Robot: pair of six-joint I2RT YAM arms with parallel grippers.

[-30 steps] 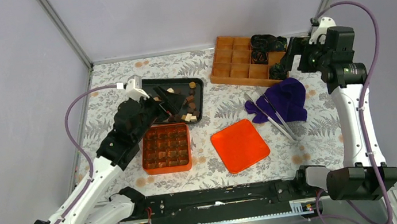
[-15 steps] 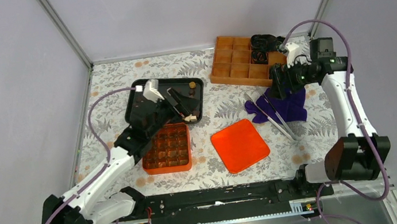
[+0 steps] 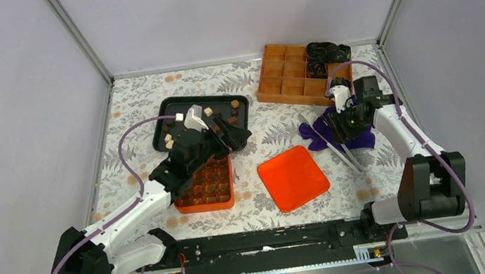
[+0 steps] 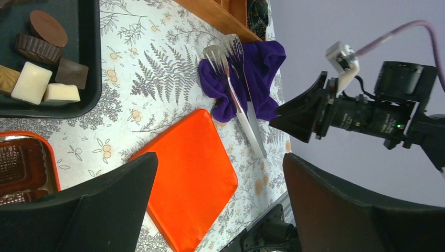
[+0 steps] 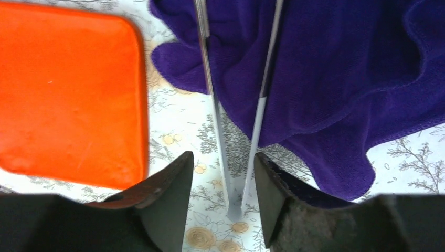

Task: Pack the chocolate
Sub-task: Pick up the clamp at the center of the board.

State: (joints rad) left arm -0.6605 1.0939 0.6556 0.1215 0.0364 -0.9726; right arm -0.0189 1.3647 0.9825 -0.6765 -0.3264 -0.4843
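Chocolate [image 3: 199,111] pieces, dark, light brown and cream-white, lie loose in the black tray [image 3: 166,109]. Some of that chocolate [image 4: 44,63] shows at the top left of the left wrist view. More pieces sit in the cells of the orange box [image 3: 204,182]. My left gripper [image 3: 234,137] hangs open and empty above the tray's near right corner, beside the box's far edge; its wrist view looks over the orange lid [image 4: 191,173]. My right gripper [image 5: 223,155] is low over the table, and its partly closed jaws straddle the joined end of the metal tongs [image 5: 231,207] with small gaps.
The tongs [image 3: 331,141] lie across a purple cloth [image 3: 354,119] at the right. The orange lid [image 3: 292,177] lies flat in the near middle. At the back stands an orange compartment tray [image 3: 288,78] with black-and-green bundles [image 3: 324,52].
My right arm came down from the compartment tray to the tongs and its jaws narrowed. My left gripper swung right, from over the tray to its near right corner.
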